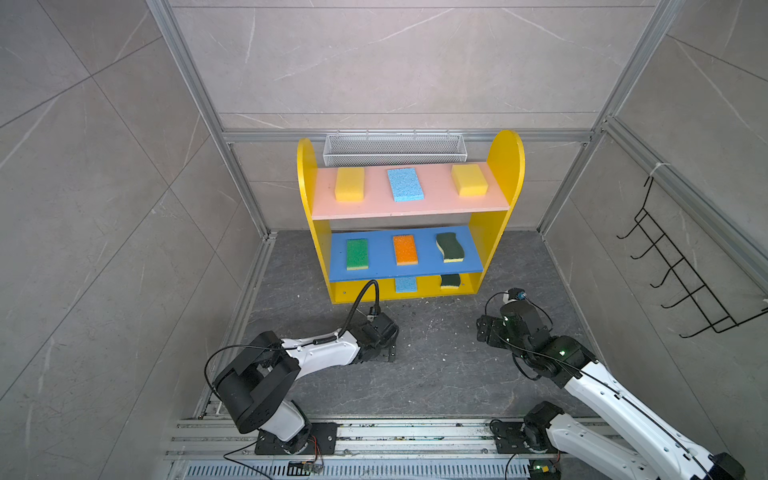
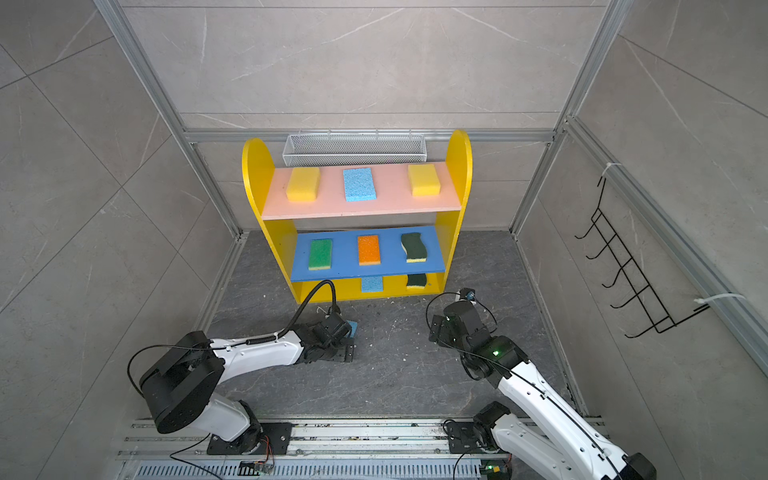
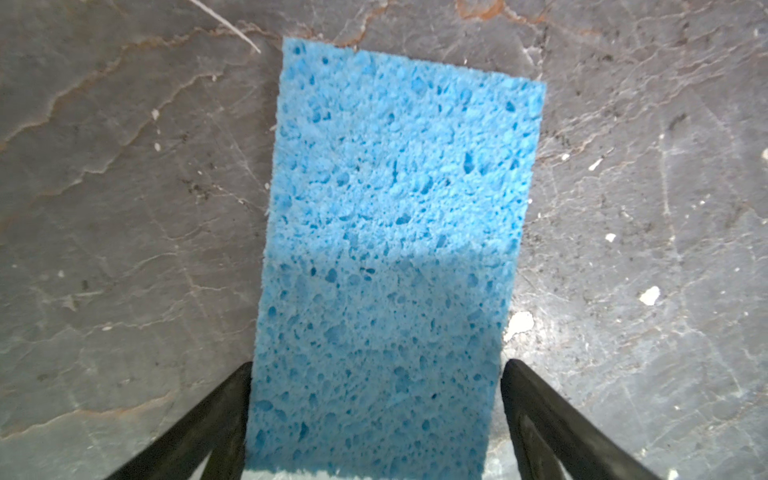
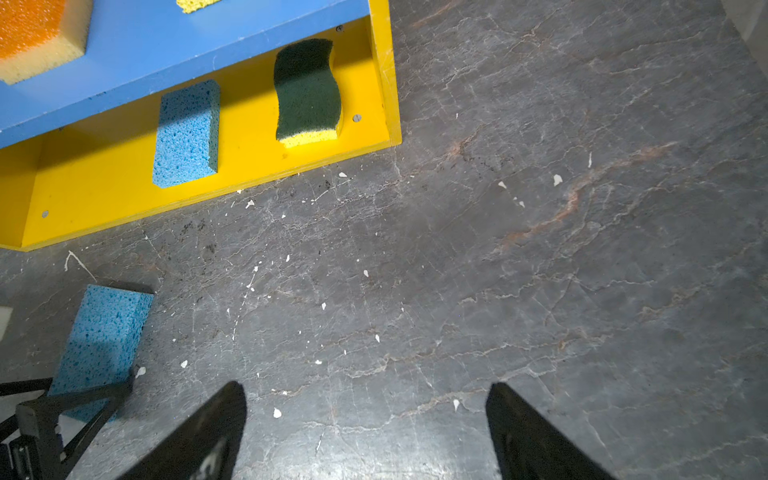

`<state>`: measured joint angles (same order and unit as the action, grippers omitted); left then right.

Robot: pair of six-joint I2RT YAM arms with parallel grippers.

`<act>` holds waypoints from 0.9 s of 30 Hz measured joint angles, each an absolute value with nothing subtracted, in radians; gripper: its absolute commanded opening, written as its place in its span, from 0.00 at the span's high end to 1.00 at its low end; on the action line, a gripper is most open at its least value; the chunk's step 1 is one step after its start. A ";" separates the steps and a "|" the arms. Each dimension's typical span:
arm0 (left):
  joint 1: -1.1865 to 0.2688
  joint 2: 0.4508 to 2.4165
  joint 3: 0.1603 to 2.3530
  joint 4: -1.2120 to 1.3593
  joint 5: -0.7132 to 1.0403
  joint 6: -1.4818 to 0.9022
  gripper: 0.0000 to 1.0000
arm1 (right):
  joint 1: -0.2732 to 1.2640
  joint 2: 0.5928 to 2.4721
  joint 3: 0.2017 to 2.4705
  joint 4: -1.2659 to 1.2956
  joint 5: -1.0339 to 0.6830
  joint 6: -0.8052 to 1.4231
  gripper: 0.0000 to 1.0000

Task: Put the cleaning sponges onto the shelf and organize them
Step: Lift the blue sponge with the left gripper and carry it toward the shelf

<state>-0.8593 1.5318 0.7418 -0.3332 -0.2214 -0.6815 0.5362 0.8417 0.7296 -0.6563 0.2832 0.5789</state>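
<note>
Though porous, flat rectangular blue sponge (image 3: 386,249)

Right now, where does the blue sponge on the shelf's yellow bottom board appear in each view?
Top view: blue sponge, under the blue board.
Top view: blue sponge, likewise.
Left wrist: not in it.
Right wrist: blue sponge on the yellow board.
Landmark: wavy green sponge alongside.
</note>
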 measured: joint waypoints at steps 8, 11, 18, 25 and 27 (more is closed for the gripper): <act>-0.861 1.545 0.754 -0.355 -0.230 -0.680 0.20 | 0.536 0.835 0.725 -0.659 0.283 0.579 0.08; -0.864 1.559 0.768 -0.373 -0.236 -0.682 0.25 | 0.536 0.834 0.725 -0.659 0.283 0.579 0.08; -0.870 1.556 0.769 -0.378 -0.247 -0.710 0.31 | 0.536 0.829 0.724 -0.659 0.283 0.579 0.08; -0.873 1.534 0.765 -0.425 -0.253 -0.785 0.34 | 0.536 0.846 0.723 -0.658 0.279 0.579 0.09; -0.873 1.534 0.765 -0.433 -0.261 -0.809 0.34 | 0.536 0.850 0.723 -0.658 0.279 0.579 0.10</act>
